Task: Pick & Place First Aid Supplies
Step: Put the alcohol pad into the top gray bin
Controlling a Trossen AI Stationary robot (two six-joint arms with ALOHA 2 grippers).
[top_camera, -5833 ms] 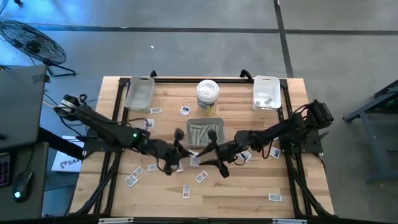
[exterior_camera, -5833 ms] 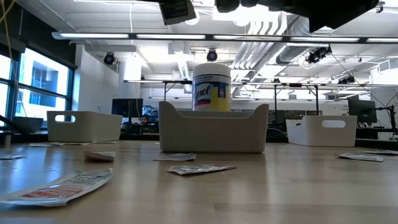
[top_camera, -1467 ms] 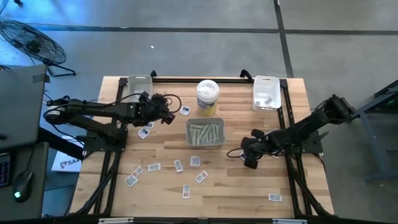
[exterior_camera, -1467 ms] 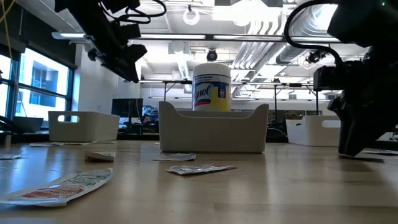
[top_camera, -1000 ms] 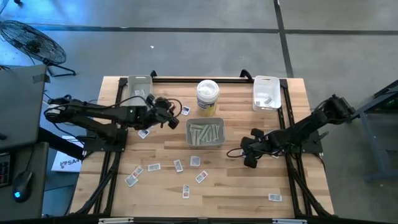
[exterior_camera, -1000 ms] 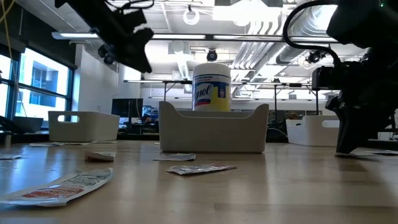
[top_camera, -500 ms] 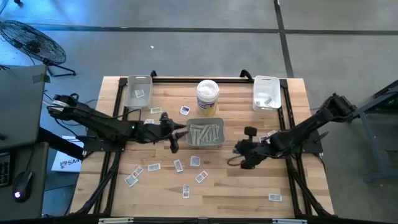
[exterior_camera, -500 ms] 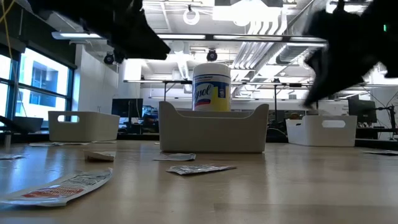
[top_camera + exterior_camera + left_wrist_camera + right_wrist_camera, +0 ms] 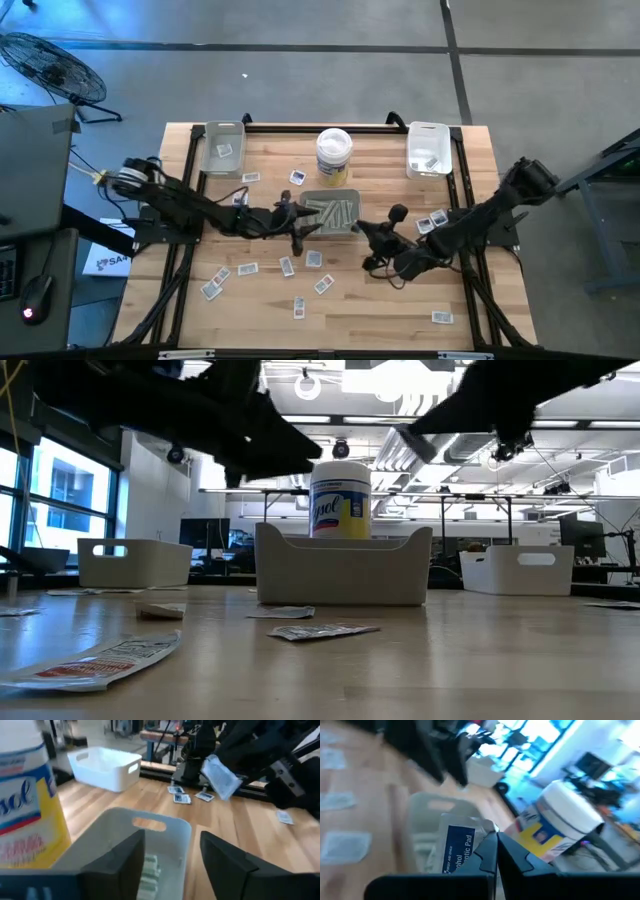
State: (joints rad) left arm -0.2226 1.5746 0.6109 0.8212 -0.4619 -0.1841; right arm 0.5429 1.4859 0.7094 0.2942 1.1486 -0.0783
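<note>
Grey centre tray (image 9: 346, 196) holds pale strip packets; the left gripper (image 9: 297, 226), fingers spread wide and empty, hovers at its left edge. Right gripper (image 9: 496, 851) is clamped on a white alcohol-pad packet (image 9: 459, 849), raised just right of that tray.

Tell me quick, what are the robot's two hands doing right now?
Left end effector: open, holding nothing, by the grey tray.
Right end effector: shut on a white alcohol pad packet.
</note>
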